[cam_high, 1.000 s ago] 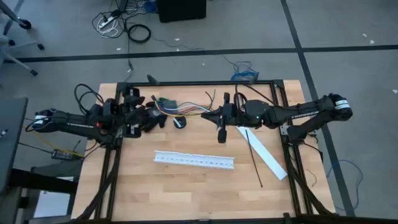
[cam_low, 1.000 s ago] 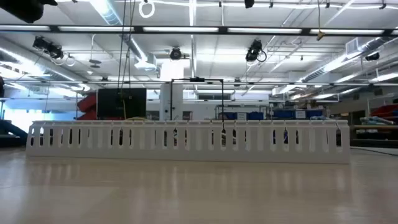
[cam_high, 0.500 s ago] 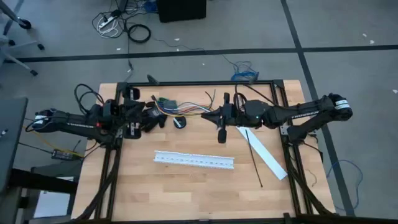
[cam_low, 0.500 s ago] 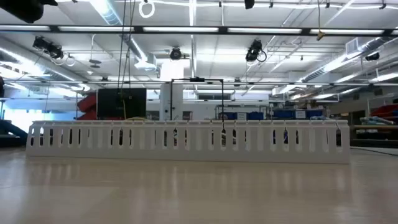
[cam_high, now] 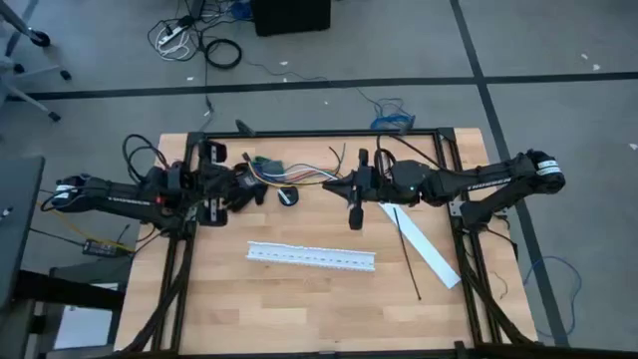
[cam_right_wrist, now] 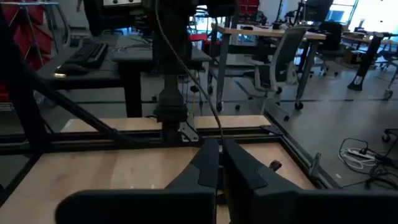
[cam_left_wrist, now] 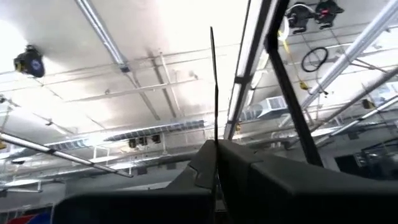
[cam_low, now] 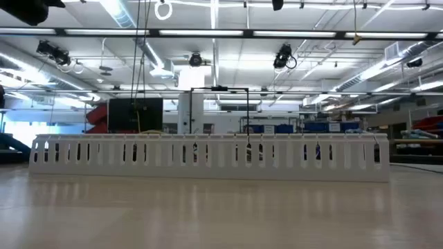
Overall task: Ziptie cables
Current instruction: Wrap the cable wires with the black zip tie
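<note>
The cables (cam_high: 289,177), a loose bunch of coloured wires, stretch across the far middle of the table between my two grippers. My left gripper (cam_high: 249,184) is shut at their left end, my right gripper (cam_high: 334,185) at their right end. The ziptie (cam_high: 407,254), a thin black strap, lies slantwise on the table at the right, partly over a flat white strip (cam_high: 424,244); no gripper touches it. The low view shows only a bit of the grippers, at its top edge. My left gripper (cam_left_wrist: 216,149) pinches a thin black strand (cam_left_wrist: 213,93) between its two shut fingers. The strand stands straight out past the fingertips. Whether other wires of the bunch are in the hold, I cannot tell. My right gripper (cam_right_wrist: 220,149) pinches a thin dark wire (cam_right_wrist: 208,112) between its shut fingers. The wire leaves the fingertips and curves away toward the left arm, clear of the table there.
A long white slotted channel (cam_high: 311,256) lies across the table's middle, nearer than the grippers; it fills the low view (cam_low: 208,158). A small black object (cam_high: 287,196) lies just near of the cables. Bare wood stretches along the near edge.
</note>
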Controlling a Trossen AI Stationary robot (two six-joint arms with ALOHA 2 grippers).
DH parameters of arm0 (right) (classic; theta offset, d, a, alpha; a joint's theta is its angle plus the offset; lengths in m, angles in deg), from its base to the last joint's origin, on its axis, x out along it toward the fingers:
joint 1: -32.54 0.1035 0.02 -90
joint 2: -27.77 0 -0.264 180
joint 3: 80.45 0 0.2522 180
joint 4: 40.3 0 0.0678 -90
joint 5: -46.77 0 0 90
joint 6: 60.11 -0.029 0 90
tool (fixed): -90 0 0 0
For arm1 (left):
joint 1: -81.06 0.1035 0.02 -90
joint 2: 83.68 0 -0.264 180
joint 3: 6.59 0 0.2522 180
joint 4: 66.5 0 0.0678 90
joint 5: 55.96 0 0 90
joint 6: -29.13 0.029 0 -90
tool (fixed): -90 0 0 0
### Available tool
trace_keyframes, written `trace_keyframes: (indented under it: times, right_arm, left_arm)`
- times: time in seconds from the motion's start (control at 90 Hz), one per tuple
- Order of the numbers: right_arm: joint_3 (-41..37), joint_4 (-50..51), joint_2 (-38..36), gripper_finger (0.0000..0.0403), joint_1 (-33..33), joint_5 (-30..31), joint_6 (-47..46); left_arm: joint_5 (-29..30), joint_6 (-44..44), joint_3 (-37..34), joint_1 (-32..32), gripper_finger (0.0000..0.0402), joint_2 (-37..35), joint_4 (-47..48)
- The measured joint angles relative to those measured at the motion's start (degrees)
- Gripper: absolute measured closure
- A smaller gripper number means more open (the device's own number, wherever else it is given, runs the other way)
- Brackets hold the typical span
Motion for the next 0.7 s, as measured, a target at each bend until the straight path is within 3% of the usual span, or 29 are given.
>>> trace_keyframes:
  times: [0.244, 0.467, 0.7]
  right_arm:
    - [0.0, 0.1, -0.01, 0.0345, 0.0, 0.0, 0.02]
    - [0.0, 1.75, -0.02, 0.0251, -0.42, -1.41, -3.45]
    - [0.0, 1.03, -0.04, 0.0163, -2.87, -1.97, -14.09]
  left_arm:
    - [-0.25, 0.24, 0.0, 0.02, 0.0401, 0.02, 1.35]
    - [-0.23, 0.92, 0.0, 0.02, 0.0401, 0.02, 1.89]
    - [1.79, 11.17, 0.0, 0.02, 0.0402, 0.02, 12.0]
